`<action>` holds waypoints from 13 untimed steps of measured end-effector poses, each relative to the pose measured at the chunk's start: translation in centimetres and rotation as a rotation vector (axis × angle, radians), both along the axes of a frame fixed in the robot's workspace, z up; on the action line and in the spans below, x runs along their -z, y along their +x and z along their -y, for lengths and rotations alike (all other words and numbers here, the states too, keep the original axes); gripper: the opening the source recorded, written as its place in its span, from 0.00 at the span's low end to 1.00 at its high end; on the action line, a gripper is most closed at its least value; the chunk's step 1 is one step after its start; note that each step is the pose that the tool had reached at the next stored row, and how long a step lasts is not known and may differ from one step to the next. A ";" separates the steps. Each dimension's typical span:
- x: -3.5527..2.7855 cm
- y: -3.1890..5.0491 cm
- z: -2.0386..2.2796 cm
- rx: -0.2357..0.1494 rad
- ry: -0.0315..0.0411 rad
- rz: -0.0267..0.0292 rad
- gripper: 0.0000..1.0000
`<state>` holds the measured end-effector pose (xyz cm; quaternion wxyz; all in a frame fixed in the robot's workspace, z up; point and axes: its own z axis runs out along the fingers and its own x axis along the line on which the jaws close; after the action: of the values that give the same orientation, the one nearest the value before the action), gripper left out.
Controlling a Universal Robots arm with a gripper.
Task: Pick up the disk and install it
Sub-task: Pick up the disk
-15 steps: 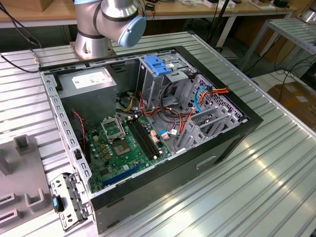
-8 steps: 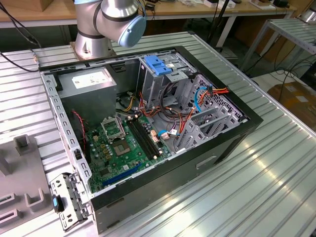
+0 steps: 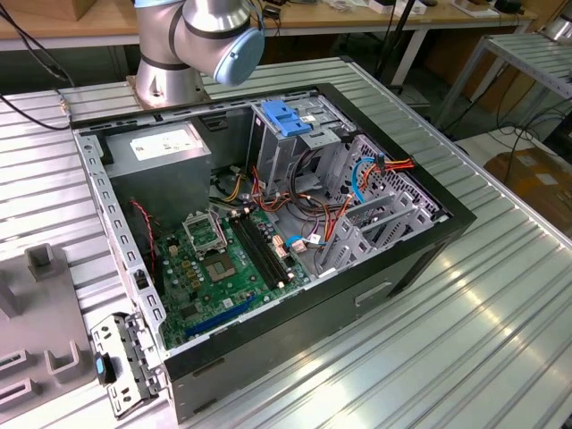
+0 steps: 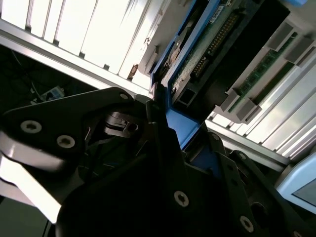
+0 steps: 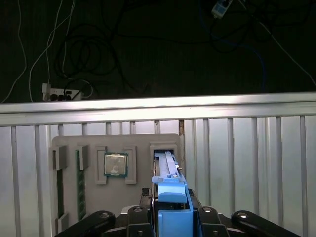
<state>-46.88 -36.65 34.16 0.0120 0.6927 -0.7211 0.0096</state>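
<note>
While the gripper (image 5: 171, 222) has its fingers (image 4: 160, 148) clamped on its blue side rails, the disk (image 5: 170, 197) stands on edge over a slot in the grey tray (image 5: 140, 148) on the slatted worktop (image 5: 247, 163).

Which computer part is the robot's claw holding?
The disk with blue rails, gripped edge-on by the gripper. The square processor chip and green memory stick lie in the grey tray, untouched.

one open computer case (image 3: 420, 241) holding one motherboard (image 3: 219, 273), one grey power-supply box (image 3: 165, 154) and one blue bracket (image 3: 281, 117), plus one grey fixture tray (image 5: 140, 142) carrying one processor chip (image 5: 116, 164) and one disk (image 5: 171, 197).
</note>
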 end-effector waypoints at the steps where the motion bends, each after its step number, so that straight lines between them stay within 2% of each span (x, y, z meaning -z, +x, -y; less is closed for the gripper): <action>1: -0.11 0.00 0.00 0.000 0.0000 0.0000 0.37; 13: -1.00 0.00 0.00 0.000 0.0001 0.0001 0.37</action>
<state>-46.88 -36.64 35.16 0.0119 0.6926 -0.7211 0.0096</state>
